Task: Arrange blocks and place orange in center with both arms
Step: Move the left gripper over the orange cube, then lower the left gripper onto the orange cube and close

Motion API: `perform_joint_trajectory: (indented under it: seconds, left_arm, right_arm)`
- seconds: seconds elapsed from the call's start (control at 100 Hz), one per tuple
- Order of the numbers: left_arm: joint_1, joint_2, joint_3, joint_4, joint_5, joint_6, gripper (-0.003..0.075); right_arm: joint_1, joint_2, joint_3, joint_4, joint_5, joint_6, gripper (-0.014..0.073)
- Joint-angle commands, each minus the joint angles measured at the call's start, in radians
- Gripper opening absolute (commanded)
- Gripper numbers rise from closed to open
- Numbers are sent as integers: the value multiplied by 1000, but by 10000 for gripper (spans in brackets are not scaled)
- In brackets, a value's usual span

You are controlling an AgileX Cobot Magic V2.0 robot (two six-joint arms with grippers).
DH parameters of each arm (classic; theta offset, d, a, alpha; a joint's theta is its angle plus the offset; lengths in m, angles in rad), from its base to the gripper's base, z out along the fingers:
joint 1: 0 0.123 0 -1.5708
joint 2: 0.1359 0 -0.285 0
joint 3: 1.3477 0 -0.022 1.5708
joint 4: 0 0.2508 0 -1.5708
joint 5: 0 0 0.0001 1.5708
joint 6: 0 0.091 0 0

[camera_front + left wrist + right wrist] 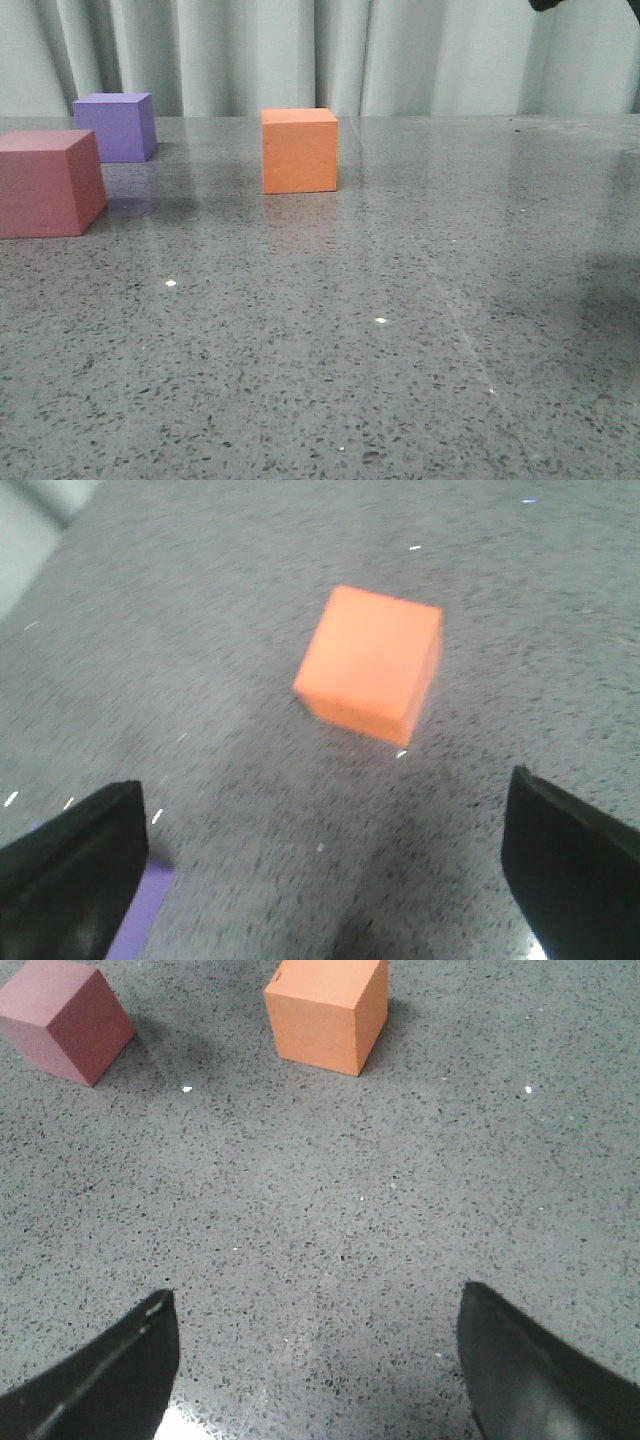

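Orange cube [300, 150] sits mid-counter [400, 330], purple cube [117, 126] and pinkish-red cube [48, 183] both left of it; arranging looks unfinished, with left claw [330, 880] and right claw [320, 1360] spread apart, empty

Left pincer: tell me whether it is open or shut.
Open. The left pincer has its fingers spread wide apart, gripping nothing; the orange cube sits beyond.

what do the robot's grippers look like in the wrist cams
Both are plain black. The left gripper shows two broad fingers tapering to rounded tips. The right gripper has two dark fingers tapering to blunt points, one with a thin pale line along it. No cables or markings are visible.
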Motion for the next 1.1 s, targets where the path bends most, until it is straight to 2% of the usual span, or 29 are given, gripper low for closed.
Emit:
perform_joint_trajectory:
  seconds: [0.0, 0.27, 0.47, 0.66, 1.09]
  left_arm:
    - [-9, 32, -111, -87, 34, 51, 692]
    - [-9, 160, -230, -121, 40, 70, 692]
    - [-34, 209, -231, -144, 56, 91, 692]
    - [-62, 242, -231, -142, -29, 106, 692]
    - [-78, 311, -231, -138, -61, 114, 692]
  right_arm:
    - [-2, -14, -25, -14, -67, -10, 569]
    - [-2, -14, -25, -14, -67, -10, 569]
    - [-2, -14, -25, -8, -67, -10, 569]
    - [-2, -14, -25, -4, -67, -10, 569]
    - [-2, -14, -25, -3, -66, -10, 569]
